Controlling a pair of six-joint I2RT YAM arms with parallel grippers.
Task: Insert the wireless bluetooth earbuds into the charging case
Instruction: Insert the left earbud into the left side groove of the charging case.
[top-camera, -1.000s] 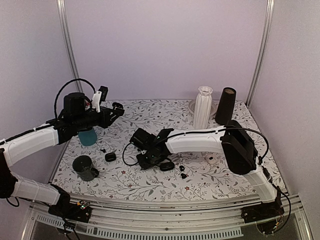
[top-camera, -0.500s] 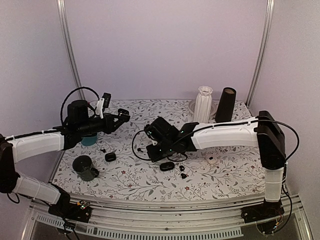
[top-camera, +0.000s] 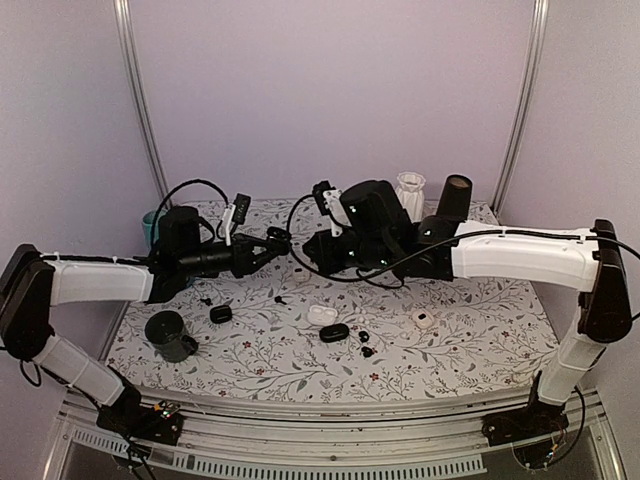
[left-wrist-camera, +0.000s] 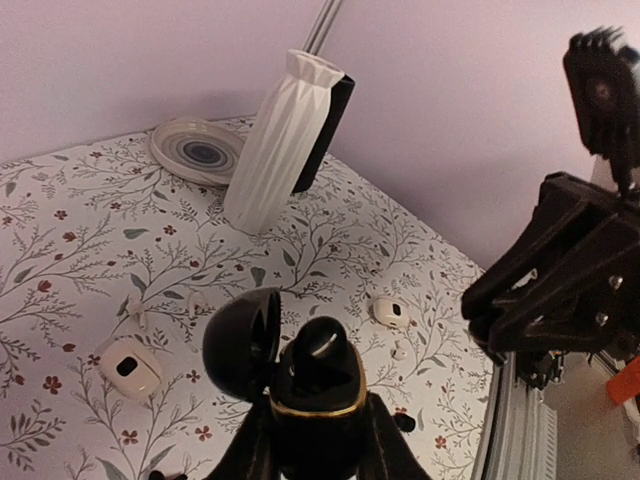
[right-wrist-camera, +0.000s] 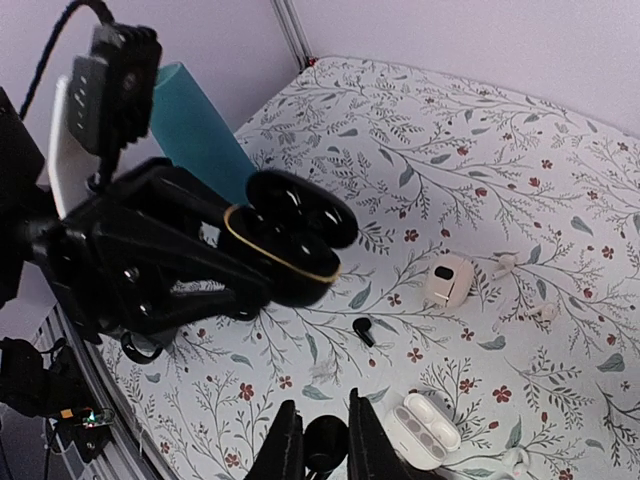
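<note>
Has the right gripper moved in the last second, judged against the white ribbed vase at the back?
Yes. The right gripper has lifted off the table's middle and gone rearward, its wrist now beside the white ribbed vase.

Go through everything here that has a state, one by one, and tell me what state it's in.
left gripper, jaws shut on the black charging case
black charging case, lid open, held off the table
right gripper, jaws shut on a black earbud
black earbud, pinched, not yet in the case
white case, open, on the table
white vase, upright
dark cup, upright
</note>
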